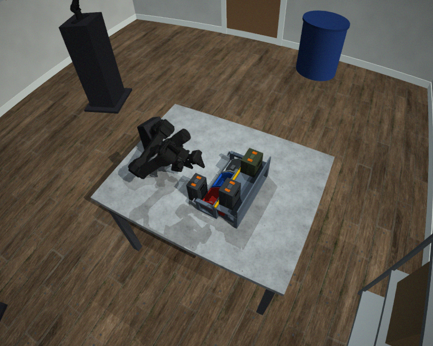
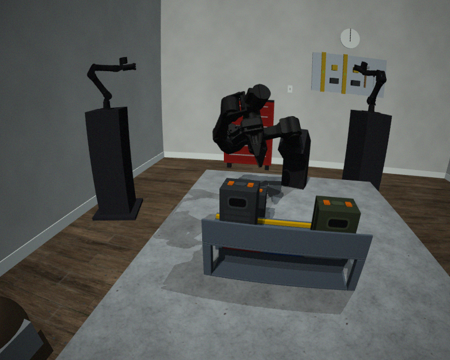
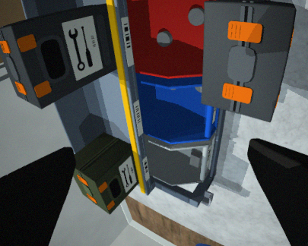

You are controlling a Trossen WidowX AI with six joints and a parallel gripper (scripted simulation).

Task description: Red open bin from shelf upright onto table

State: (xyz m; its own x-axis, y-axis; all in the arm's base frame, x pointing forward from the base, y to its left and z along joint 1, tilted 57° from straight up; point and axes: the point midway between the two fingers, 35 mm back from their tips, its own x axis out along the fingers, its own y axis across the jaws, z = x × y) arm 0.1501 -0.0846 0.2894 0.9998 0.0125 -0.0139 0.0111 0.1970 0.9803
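Grey table (image 1: 284,223) — red bin (image 3: 167,35) sits shelved; pincer (image 3: 162,202) spread, empty.

No readable words or numbers for you here
You get only wrench-and-screwdriver pictogram labels on the dark grey case (image 3: 55,55) and the olive case (image 3: 107,173); their small print is too blurred

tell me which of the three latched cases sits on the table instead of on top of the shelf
The dark grey case on the arm's side of the shelf. The other grey case and the green case rest on the shelf's top.
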